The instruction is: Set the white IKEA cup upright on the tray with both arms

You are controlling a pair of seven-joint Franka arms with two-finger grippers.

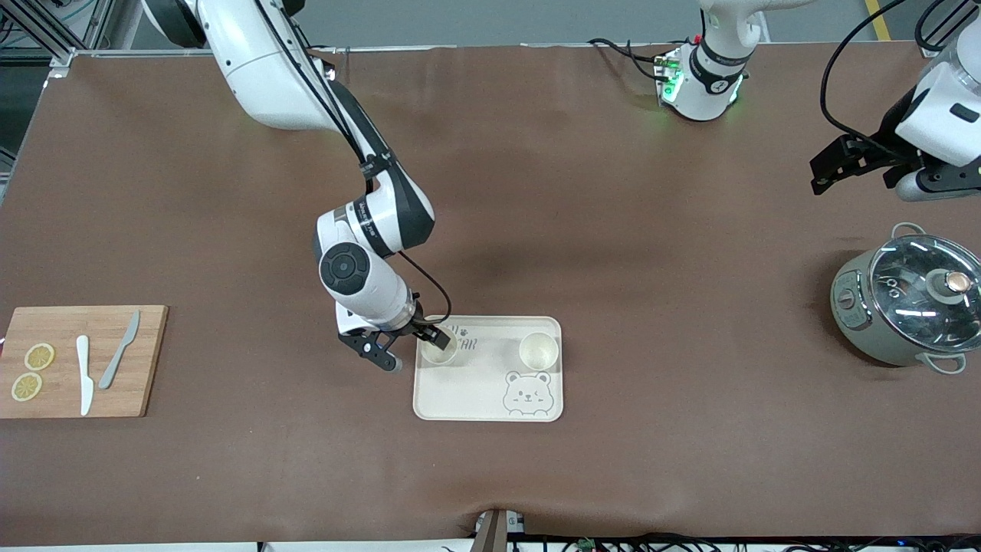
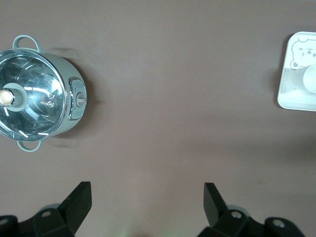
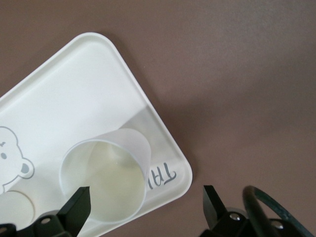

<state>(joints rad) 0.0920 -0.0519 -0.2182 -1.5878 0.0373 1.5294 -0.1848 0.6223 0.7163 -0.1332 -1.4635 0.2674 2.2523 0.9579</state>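
Observation:
The cream tray (image 1: 475, 391) with a bear face lies nearer the front camera, mid-table. Two white cups stand upright on it. One cup (image 1: 439, 351) is at the tray's corner toward the right arm's end, the other cup (image 1: 538, 350) beside it toward the left arm's end. My right gripper (image 1: 414, 349) is low over that corner, open. In the right wrist view the cup (image 3: 106, 182) stands between the spread fingers, close to one fingertip (image 3: 79, 205), on the tray (image 3: 74, 89). My left gripper (image 1: 854, 178) waits open, up over bare table (image 2: 147, 202).
A pot with a glass lid (image 1: 912, 299) stands at the left arm's end of the table. A wooden cutting board (image 1: 149, 360) with two lemon slices (image 1: 32, 372), a white knife (image 1: 84, 373) and a grey knife (image 1: 119, 360) lies at the right arm's end.

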